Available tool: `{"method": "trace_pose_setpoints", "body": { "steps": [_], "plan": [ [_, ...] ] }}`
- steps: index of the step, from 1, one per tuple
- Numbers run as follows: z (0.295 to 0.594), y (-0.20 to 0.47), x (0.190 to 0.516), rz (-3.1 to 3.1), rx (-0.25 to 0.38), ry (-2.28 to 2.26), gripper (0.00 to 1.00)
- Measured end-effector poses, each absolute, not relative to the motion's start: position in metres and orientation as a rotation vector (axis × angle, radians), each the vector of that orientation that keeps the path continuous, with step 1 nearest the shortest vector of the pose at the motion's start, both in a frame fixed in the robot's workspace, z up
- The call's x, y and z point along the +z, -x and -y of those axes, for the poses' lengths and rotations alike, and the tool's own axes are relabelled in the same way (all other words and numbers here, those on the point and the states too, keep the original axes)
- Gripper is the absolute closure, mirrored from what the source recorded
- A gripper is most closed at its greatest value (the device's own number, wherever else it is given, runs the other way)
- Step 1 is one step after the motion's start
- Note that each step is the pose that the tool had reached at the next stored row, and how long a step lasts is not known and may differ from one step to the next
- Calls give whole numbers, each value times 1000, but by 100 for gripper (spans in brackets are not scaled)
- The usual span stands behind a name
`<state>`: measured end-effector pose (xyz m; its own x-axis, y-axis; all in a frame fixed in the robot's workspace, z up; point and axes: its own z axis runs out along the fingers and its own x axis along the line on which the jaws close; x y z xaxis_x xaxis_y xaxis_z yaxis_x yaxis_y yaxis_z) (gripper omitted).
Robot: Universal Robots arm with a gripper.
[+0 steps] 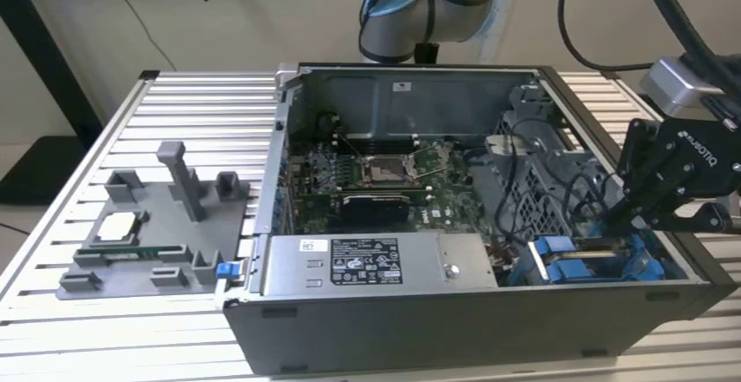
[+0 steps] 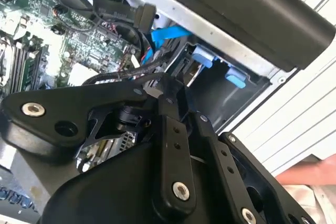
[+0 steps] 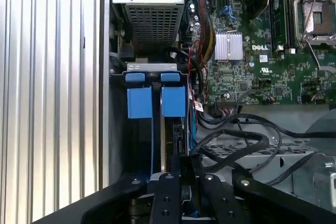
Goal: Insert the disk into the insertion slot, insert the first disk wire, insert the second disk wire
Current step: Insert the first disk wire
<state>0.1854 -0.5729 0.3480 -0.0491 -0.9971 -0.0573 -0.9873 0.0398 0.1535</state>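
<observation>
While the gripper (image 1: 612, 219) hangs low over the drive bay at the exterior view's right end of the open computer case (image 1: 463, 330), its fingers (image 3: 167, 188) are drawn narrow, tips nearly together (whether they pinch anything, I cannot tell). The disk (image 3: 173, 103) sits in that bay in its blue carrier, just beside loose black wires (image 3: 236, 140).

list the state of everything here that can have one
computer case: open, side panel off
disk: standing on edge in the drive bay slot, in its blue carrier
gripper: down inside the case at the drive bay slot, right by the disk
processor: out of the case, lying flat on the grey fixture
memory stick: out of the case, lying on the grey fixture
</observation>
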Motion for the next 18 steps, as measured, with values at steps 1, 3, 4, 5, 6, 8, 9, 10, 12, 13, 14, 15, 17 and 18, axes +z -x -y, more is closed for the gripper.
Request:
{"method": "trace_pose_setpoints", "body": {
  "steps": [1, 3, 4, 5, 6, 8, 9, 10, 12, 13, 14, 15, 17, 18],
  "plan": [
    [573, -189, 347, 2213, -241, -2115, 100],
    [573, -194, 347, 2200, -263, -2102, 100],
    [573, -195, 347, 2193, -272, -2099, 100],
    [573, -195, 346, 2184, -280, -2098, 100],
    [573, -195, 346, 2175, -283, -2103, 100],
    [573, -195, 345, 2170, -283, -2106, 100],
    [573, -195, 345, 2170, -285, -2108, 100],
    [573, -195, 344, 2170, -288, -2110, 100],
    [573, -195, 344, 2170, -292, -2112, 100],
    [573, -195, 344, 2170, -292, -2112, 100],
    [573, -195, 344, 2169, -292, -2114, 100],
    [573, -195, 344, 2166, -293, -2117, 100],
    [573, -195, 343, 2158, -292, -2124, 100],
    [573, -195, 343, 2157, -292, -2125, 100]
  ]
}}
